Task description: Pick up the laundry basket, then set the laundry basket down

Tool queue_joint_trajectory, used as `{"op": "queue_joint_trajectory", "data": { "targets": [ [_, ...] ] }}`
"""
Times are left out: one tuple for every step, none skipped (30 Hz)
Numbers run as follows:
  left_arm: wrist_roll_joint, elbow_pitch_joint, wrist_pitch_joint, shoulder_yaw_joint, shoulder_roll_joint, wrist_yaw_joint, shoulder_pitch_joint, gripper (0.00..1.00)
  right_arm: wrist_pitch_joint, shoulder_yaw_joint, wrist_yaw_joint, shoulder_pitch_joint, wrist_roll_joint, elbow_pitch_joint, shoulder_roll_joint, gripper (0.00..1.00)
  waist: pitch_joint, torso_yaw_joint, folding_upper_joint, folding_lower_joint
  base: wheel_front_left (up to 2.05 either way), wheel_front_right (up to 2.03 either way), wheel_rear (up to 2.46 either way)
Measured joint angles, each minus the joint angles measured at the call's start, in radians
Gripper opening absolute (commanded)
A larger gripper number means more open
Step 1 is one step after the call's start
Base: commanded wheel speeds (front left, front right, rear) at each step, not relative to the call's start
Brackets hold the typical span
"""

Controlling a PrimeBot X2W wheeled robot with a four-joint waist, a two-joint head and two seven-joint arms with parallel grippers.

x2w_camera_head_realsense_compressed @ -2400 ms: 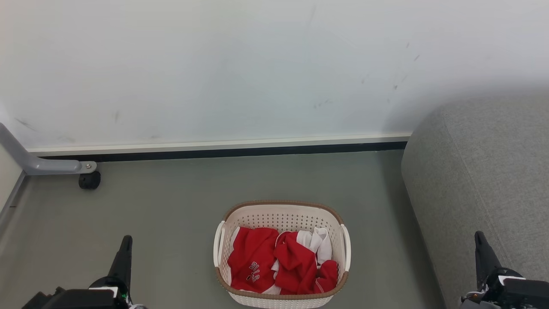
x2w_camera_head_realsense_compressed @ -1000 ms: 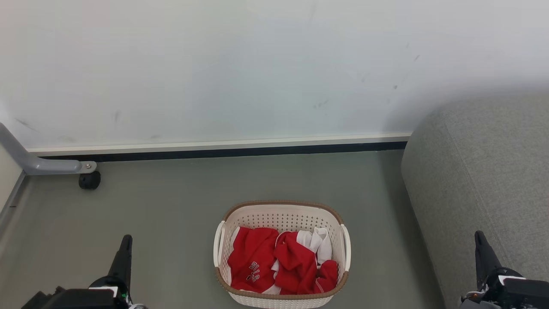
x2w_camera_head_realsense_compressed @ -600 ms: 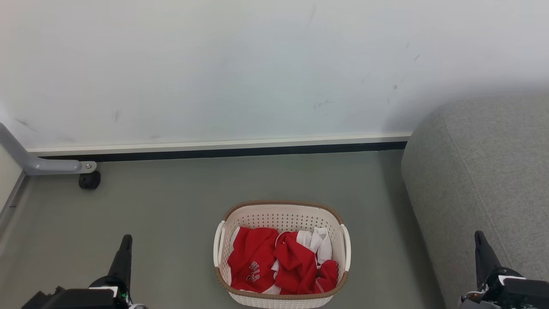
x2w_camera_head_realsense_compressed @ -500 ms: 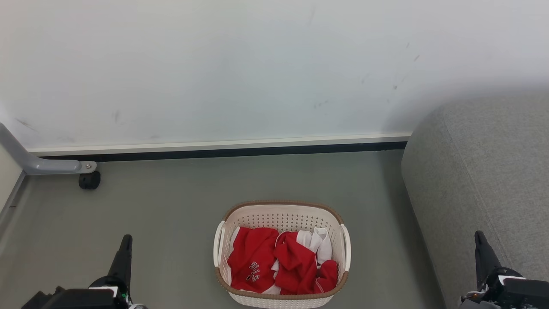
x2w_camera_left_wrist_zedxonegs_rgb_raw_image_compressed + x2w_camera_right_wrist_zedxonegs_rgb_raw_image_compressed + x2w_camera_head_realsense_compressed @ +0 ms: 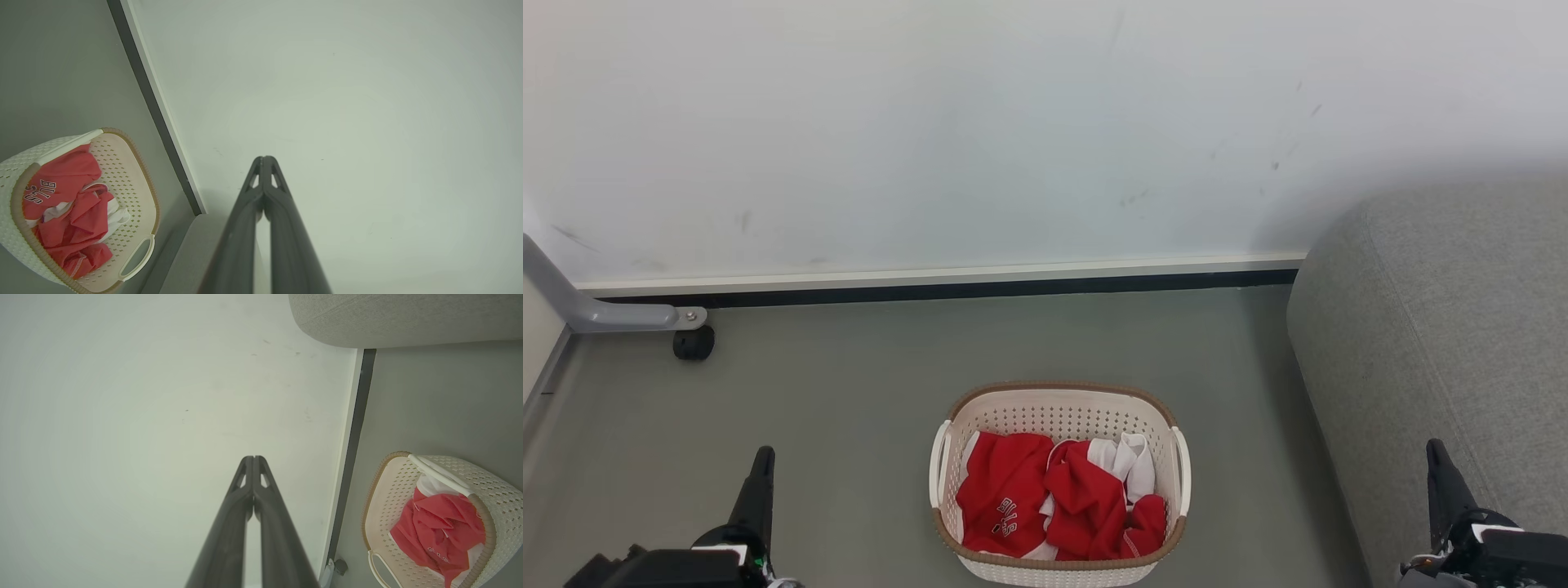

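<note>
Head view: the cream-white perforated plastic oval laundry basket (image 5: 1058, 385), brown-rimmed, lies ahead between both claws, long axis crosswise. The left claw (image 5: 761, 461) looks nearer than the right claw (image 5: 1437, 457); both are pinched together.

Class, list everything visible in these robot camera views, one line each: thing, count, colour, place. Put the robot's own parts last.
cream-white perforated plastic laundry basket with brown rim: one, cream-white and brown, on the floor, lower centre of head view
crumpled cloth garments: number unclear, red and white, inside the basket
grey fabric sofa: one, grey, right of the basket
grey metal leg with black caster wheel: one, grey and black, far left by the wall
skirting strip: one, white over black, foot of the wall
left gripper: one, dark, lower left, jaws shut
right gripper: one, dark, lower right, jaws shut
</note>
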Motion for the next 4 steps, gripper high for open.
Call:
{"op": "queue_joint_trajectory", "data": {
  "targets": [
    [0.000, 0.000, 0.000, 0.000, 0.000, 0.000, 0.000, 0.00, 0.000, 0.000, 0.000, 0.000, 0.000, 0.000, 0.000, 0.00, 0.000, 0.000, 0.0000, 0.0000, 0.00, 0.00, 0.00],
    [0.000, 0.000, 0.000, 0.000, 0.000, 0.000, 0.000, 0.00, 0.000, 0.000, 0.000, 0.000, 0.000, 0.000, 0.000, 0.00, 0.000, 0.000, 0.0000, 0.0000, 0.00, 0.00, 0.00],
    [0.000, 0.000, 0.000, 0.000, 0.000, 0.000, 0.000, 0.00, 0.000, 0.000, 0.000, 0.000, 0.000, 0.000, 0.000, 0.00, 0.000, 0.000, 0.0000, 0.0000, 0.00, 0.00, 0.00],
    [0.000, 0.000, 0.000, 0.000, 0.000, 0.000, 0.000, 0.00, 0.000, 0.000, 0.000, 0.000, 0.000, 0.000, 0.000, 0.00, 0.000, 0.000, 0.0000, 0.0000, 0.00, 0.00, 0.00]
  ]
}}
